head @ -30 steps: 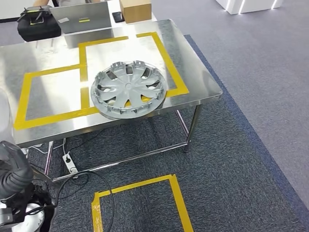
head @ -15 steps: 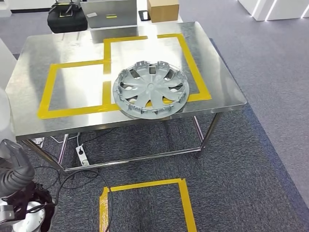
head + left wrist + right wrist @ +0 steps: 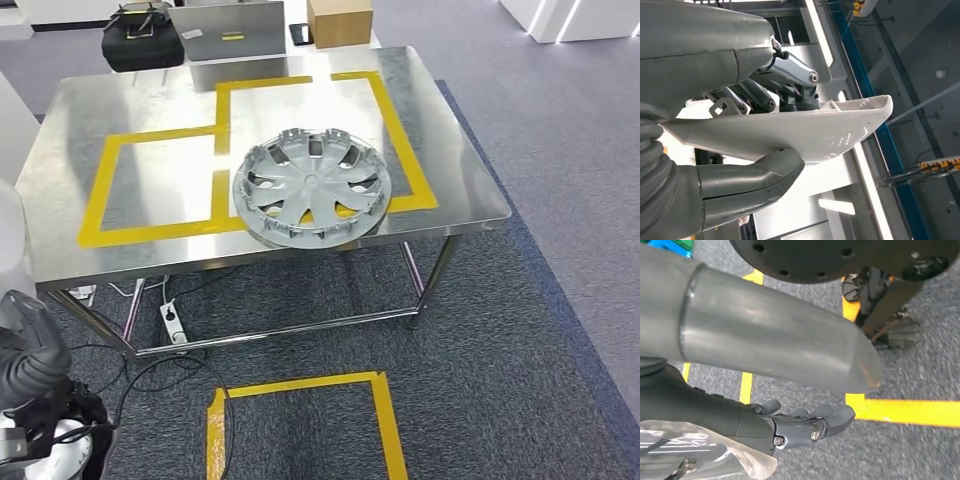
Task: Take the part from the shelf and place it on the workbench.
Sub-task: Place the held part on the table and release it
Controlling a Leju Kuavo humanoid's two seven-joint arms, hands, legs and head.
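Observation:
My left hand hangs low at my left side, short of the workbench. In the left wrist view, the thumb and fingers of the left hand grip a pale, curved, flat part between them. A bit of that part shows by the hand in the head view. A silver hubcap lies on the steel workbench, over the yellow tape lines. My right hand hangs over the carpet with its fingers stretched out and nothing in them.
Two yellow tape rectangles mark the bench top. A black bag, a grey case and a cardboard box stand behind it. A power strip and cables lie under the bench. A yellow tape square marks the carpet.
The whole picture has shifted: the camera turned, so the bench now sits more centrally. The hubcap has not moved on the bench. My left hand keeps its hold on the part.

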